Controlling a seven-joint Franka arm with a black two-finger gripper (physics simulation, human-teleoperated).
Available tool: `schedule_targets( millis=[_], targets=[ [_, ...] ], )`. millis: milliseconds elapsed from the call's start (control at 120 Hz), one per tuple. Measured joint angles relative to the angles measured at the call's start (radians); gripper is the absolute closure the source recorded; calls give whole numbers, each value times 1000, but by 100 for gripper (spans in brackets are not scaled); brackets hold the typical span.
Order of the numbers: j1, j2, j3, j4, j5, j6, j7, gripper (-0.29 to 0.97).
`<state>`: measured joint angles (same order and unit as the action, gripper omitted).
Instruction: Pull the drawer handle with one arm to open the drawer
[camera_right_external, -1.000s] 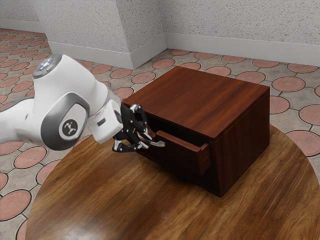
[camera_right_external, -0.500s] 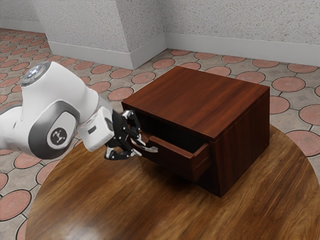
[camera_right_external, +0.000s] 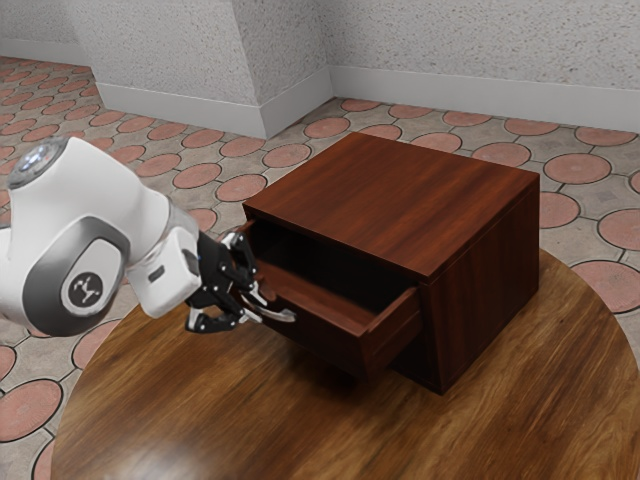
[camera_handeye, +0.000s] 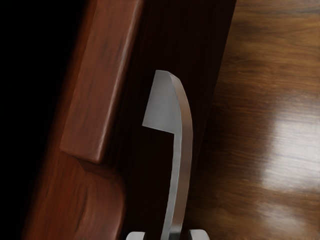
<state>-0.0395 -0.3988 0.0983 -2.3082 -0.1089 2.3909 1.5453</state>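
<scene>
Wood-grain boards of the round tabletop (camera_right_external: 300, 420) take up the foreground, with red-tiled floor (camera_right_external: 580, 165) and speckled walls (camera_right_external: 450, 40) behind. On the exterior view's left, the black pincer (camera_right_external: 232, 300) is pinching the silver handle (camera_right_external: 272, 313), with a finger on each side of the bar. The bar juts from the pincer toward 4 o'clock. In the wrist view the curved handle (camera_handeye: 176, 150) runs up from between the two fingertips (camera_handeye: 135, 235), standing off the dark drawer front (camera_handeye: 150, 50).

The white arm (camera_right_external: 90, 250) comes in from 9 o'clock, its hand nearly level and aimed at the drawer (camera_right_external: 330, 325). The drawer stands partly open, sticking out of the cabinet (camera_right_external: 400, 200) toward 8 o'clock, with a dark gap above its front.

Open tabletop spreads from 5 to 7 o'clock of the pincer. The tabletop's rim curves near, at about 8 o'clock. The cabinet sits at 2 o'clock, its top well above the hand.
</scene>
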Motion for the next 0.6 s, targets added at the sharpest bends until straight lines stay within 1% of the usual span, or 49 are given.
schedule_targets(
  millis=[325,408,450,600],
  targets=[
    [8,-72,0,-58,0,-5,0,63],
    [14,-89,0,-72,-1,-3,0,69],
    [17,-97,0,-79,1,-3,0,66],
    [18,-117,0,-98,-3,-2,-1,67]
  ],
)
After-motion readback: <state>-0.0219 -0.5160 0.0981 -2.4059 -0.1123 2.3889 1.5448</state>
